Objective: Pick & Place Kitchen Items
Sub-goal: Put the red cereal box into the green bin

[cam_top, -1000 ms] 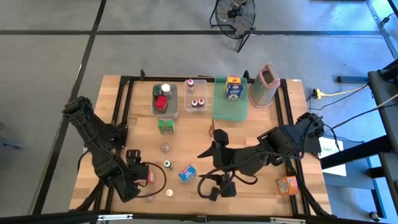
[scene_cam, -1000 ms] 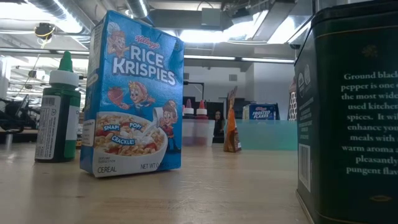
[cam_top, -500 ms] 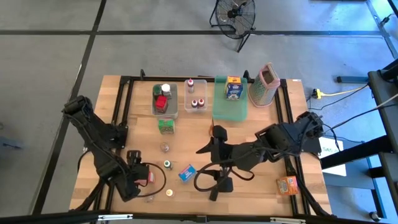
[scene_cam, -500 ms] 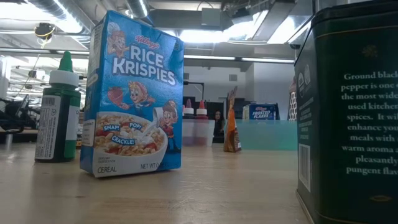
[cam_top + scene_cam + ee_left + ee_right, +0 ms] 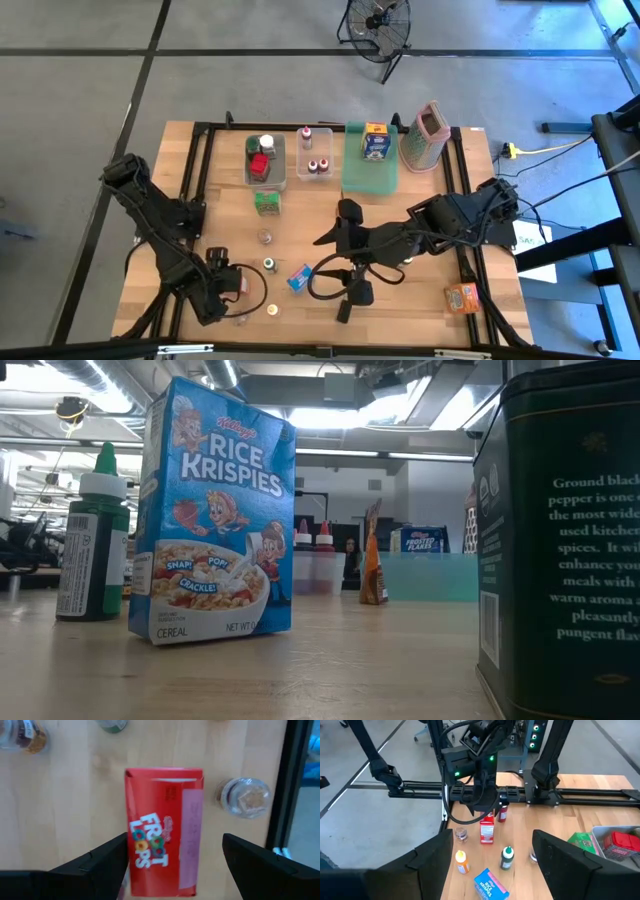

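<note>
Directly beneath the left gripper (image 5: 172,857), a red Froot Loops box (image 5: 164,831) stands on the table (image 5: 430,300) near its front-left corner, its long axis running straight out between the spread, empty fingers (image 5: 95,862), neither touching it. That arm is plainly the nearer; the right gripper (image 5: 345,305), also spread and empty, hangs near the front middle of the table, just beside a blue Rice Krispies box (image 5: 299,277). Counted from above: one clear bin, one grey bin, one green tray (image 5: 370,172), one grater (image 5: 428,135), one green box (image 5: 266,202), one orange box (image 5: 462,297), one green-capped bottle (image 5: 269,265), one orange-capped bottle (image 5: 270,309).
</note>
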`<move>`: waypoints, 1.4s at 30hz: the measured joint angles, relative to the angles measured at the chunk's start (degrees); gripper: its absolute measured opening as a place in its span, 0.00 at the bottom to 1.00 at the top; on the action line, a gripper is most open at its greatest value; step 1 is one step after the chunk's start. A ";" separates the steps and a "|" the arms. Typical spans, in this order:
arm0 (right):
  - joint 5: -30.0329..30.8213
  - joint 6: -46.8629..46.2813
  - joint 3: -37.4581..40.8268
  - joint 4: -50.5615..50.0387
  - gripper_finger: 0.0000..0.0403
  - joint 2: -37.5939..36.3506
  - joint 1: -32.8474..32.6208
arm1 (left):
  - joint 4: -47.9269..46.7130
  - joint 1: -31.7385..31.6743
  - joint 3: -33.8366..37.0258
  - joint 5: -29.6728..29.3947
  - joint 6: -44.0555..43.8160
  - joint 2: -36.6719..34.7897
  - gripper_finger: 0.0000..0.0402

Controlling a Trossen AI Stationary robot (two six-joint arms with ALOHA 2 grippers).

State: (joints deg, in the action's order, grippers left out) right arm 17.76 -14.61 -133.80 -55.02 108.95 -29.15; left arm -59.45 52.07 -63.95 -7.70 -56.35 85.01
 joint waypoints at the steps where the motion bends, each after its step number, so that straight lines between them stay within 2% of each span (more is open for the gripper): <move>1: 0.00 -0.09 0.00 0.00 0.68 0.00 0.00 | 0.28 0.00 0.01 -0.10 -0.45 0.00 0.77; 14: -1.33 -1.07 0.01 0.01 0.68 0.00 0.70 | -1.71 0.00 0.01 -7.81 -2.04 0.00 0.77; 32: -1.49 -1.05 0.02 0.01 0.68 0.00 0.68 | -1.58 0.00 0.01 -4.95 -2.87 0.00 0.77; 42: -1.49 -1.05 0.01 0.02 0.68 0.00 0.68 | -1.56 0.00 0.01 -6.01 -2.58 0.00 0.76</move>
State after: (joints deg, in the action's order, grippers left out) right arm 16.27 -15.66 -133.78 -55.00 108.95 -28.47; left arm -61.01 52.07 -63.94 -13.72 -58.94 85.01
